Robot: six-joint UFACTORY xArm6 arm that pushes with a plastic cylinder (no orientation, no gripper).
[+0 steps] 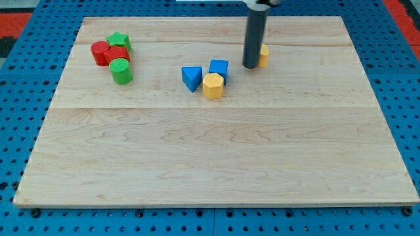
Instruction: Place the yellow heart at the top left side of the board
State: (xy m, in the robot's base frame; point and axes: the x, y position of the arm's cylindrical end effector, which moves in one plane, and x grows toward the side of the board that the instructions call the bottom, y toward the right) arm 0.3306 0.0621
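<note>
The yellow heart (pixel 263 55) lies on the wooden board (pixel 216 157) right of the middle near the view's top, mostly hidden behind my rod. My tip (pixel 251 66) rests on the board against the heart's left side. A yellow hexagon block (pixel 212 86), a blue cube (pixel 219 67) and a blue triangle block (pixel 191 77) sit clustered just left of my tip.
At the view's upper left stands a cluster: a green star block (pixel 119 41), a red cylinder (pixel 100 52), another red block (pixel 118 55) and a green cylinder (pixel 121 71). A blue pegboard (pixel 20 118) surrounds the board.
</note>
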